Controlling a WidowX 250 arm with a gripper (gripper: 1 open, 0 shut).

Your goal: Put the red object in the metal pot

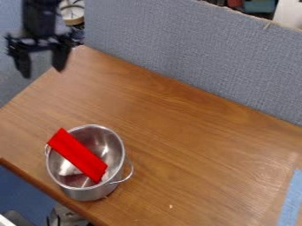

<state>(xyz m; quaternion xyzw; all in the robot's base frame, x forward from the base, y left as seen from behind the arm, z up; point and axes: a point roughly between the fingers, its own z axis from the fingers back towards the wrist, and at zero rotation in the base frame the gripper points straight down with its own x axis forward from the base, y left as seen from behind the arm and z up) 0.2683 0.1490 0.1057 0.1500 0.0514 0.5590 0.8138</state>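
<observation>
The red object (77,153) is a bright red, flat, long rectangular block with a plain face; no label, brand or writing can be read on it. It lies tilted across the metal pot (87,163), its upper end propped on the pot's rim on the left and sticking out a little past it, its lower end down inside the bowl toward the right. The pot is round, shiny steel with a rolled rim, and a small handle shows on its right side; no marking is legible on it either. It stands near the front left corner of the wooden table (189,124), close to the front edge.

The gripper (41,60) is dark and hangs at the table's far left corner, well apart from the pot, pointing downward. Its jaws stand spread apart with nothing between them. A grey-blue partition (177,44) runs along the table's far edge
</observation>
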